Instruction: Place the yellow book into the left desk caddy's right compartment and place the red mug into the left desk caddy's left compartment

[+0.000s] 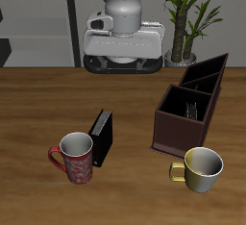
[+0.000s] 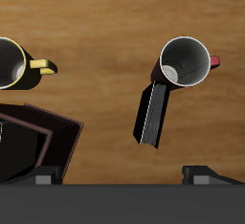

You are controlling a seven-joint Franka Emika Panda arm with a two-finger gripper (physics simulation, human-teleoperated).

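The red mug stands upright near the table's front, handle turned away from the black book beside it. The left desk caddy is a dark brown box farther along the table. Its square right compartment holds a dark thing with pale edges, seemingly the yellow book. The narrow slanted left compartment lies behind it. My gripper hangs open and holds nothing, high at the table's back, away from both mugs.
A thick black book stands on edge right beside the red mug. A shiny yellowish-cream mug sits in front of the caddy. A potted plant stands behind the table.
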